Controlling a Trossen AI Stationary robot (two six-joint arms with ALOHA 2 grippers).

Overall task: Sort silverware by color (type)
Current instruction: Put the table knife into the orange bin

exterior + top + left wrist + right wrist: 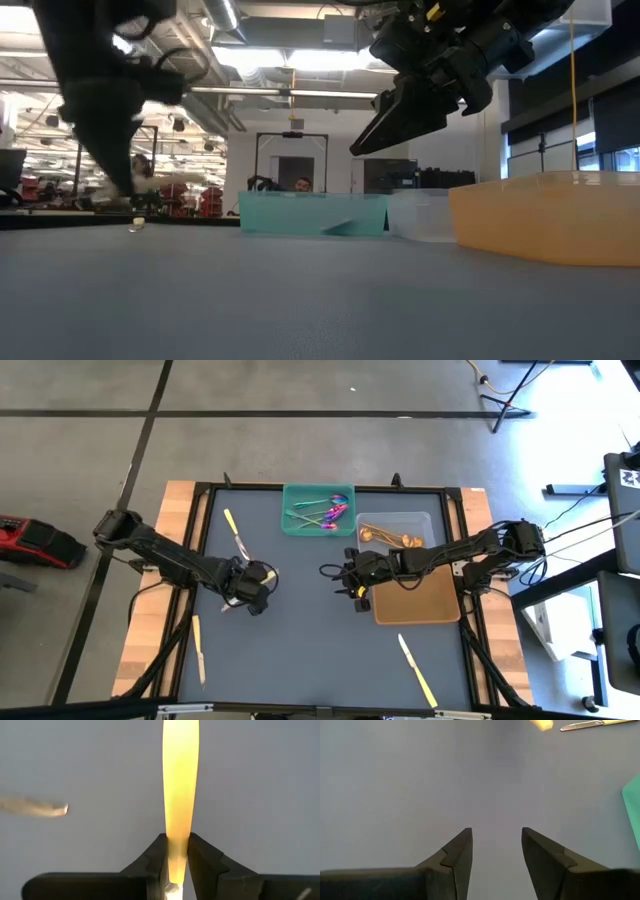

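Gripping a pale yellow knife (180, 785) near its middle, the left gripper (255, 588) sits left of center; the knife's long axis runs straight out past its fingers. Rightward, the right gripper (350, 582) hangs open and empty beside the orange tray (440, 608). No readable writing shows.

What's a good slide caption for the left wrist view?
Left end effector shut on a pale yellow knife above the grey table.
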